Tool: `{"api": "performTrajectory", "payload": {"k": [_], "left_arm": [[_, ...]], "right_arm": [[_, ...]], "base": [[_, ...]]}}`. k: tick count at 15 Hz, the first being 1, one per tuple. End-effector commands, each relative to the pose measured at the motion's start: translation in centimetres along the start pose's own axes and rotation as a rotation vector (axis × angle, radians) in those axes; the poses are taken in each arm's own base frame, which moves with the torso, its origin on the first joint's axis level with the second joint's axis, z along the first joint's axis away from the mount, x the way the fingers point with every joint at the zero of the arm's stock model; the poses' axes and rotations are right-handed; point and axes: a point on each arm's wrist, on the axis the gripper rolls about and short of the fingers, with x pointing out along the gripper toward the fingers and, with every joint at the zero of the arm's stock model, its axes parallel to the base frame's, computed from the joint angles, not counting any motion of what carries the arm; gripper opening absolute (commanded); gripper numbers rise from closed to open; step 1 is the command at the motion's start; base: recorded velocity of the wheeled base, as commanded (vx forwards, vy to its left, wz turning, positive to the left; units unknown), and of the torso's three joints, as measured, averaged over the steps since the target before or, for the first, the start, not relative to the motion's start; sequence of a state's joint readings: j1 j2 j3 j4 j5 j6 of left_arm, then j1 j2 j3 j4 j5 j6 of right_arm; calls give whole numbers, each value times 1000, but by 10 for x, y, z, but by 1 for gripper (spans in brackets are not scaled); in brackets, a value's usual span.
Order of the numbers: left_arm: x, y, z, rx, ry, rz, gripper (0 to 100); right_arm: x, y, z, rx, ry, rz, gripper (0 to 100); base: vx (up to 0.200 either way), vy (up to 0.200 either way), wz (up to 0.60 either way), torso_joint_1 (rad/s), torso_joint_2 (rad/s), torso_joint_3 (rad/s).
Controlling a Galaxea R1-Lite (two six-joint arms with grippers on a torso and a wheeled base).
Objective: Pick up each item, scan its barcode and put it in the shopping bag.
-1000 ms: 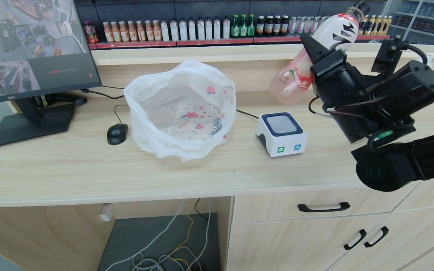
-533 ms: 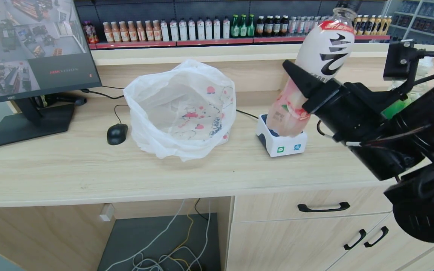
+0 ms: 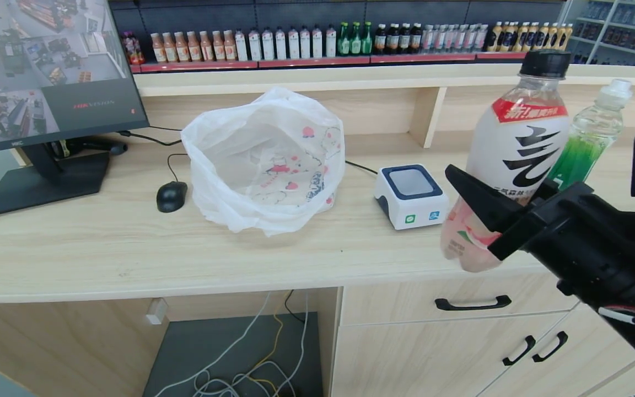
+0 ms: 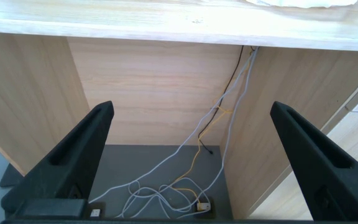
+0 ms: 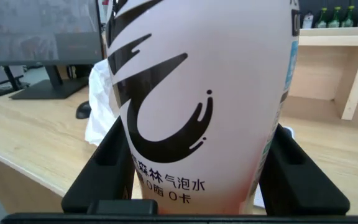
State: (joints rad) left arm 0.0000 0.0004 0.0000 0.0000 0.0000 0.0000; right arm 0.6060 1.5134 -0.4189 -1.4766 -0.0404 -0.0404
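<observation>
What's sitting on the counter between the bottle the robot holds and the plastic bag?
In the head view, the scanner sits on the counter between the bottle and the bag.

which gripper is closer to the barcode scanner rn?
Right. The right gripper, shut on the bottle, is just right of the scanner; the left gripper is open, in front of the counter.

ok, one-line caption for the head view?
Right gripper holds a drink bottle nearly upright beside the scanner; shopping bag stands open.
</observation>
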Motion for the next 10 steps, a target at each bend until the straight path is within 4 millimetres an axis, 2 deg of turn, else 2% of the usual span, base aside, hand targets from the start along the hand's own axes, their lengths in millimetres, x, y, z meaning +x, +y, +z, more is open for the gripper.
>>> {"api": "performTrajectory", "payload": {"k": [1, 8, 10], "left_arm": [[0, 0, 0, 0, 0, 0, 100], [0, 0, 0, 11, 0, -2, 100], [0, 0, 0, 9, 0, -2, 100]], "right_arm": [[-12, 0, -3, -3, 22, -14, 0], [-20, -3, -7, -11, 39, -26, 0], [-16, -3, -8, -11, 38, -28, 0]], "base": [[0, 0, 0, 0, 0, 0], [0, 0, 0, 0, 0, 0], [0, 0, 0, 0, 0, 0]]}}
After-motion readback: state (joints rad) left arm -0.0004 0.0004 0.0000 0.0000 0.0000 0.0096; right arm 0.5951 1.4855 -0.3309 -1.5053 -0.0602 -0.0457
